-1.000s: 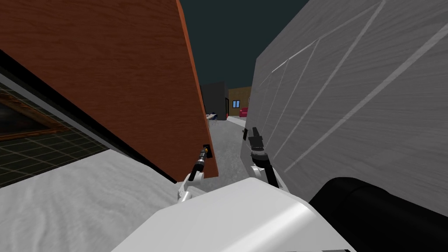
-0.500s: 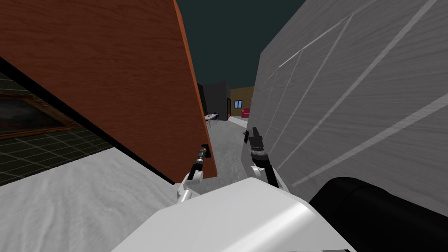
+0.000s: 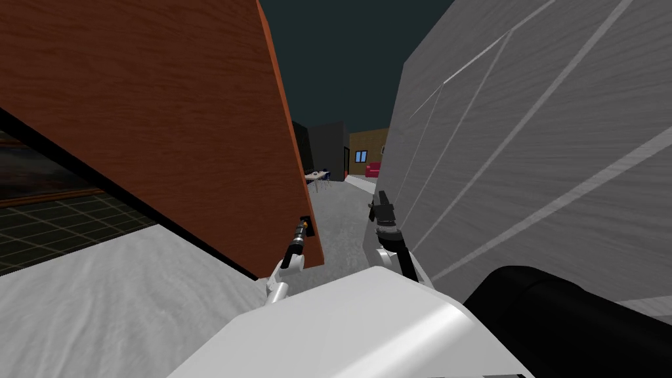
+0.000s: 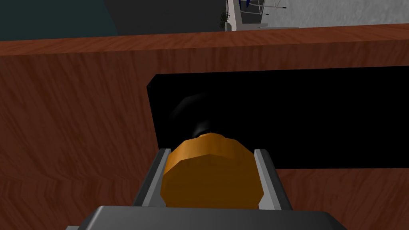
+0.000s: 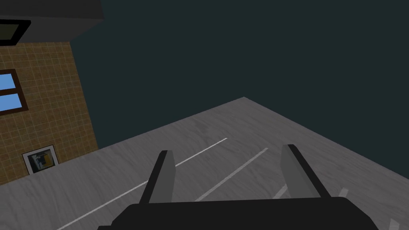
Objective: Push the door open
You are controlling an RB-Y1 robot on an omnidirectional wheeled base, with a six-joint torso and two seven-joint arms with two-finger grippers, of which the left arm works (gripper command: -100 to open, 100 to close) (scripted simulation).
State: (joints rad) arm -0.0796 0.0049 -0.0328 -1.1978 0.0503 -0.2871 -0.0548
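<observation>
Reddish-brown wood-grain door [image 3: 170, 118] stands on my left, swung ajar. Its free edge runs down the middle of the head view, leaving a gap between that edge and the grey, grain-textured wall with thin pale lines [image 3: 538, 144] on my right. Left end effector [image 3: 304, 226] is at the door face, close to the free edge. In the left wrist view its two light grey fingers [image 4: 267, 175] are clamped on an orange-brown rounded knob [image 4: 211, 175], one blade pressing each side, and the knob fills the space between them. The knob projects from a flat black rectangular plate [image 4: 299, 115] set into the door face near the door's edge. A dark neck seems to join knob to plate, but it is too dim to read. Right end effector [image 3: 381, 202] is raised just beside the grey wall, apart from the door. In the right wrist view its blades stand apart with nothing between them. Mottled grey floor [image 3: 338, 223] runs through the gap between door edge and wall toward a farther room. At the far end there is a tan tiled wall [image 3: 369, 141] with a small blue window [image 3: 361, 156], and a red sofa [image 3: 373, 169] sits at its foot.
</observation>
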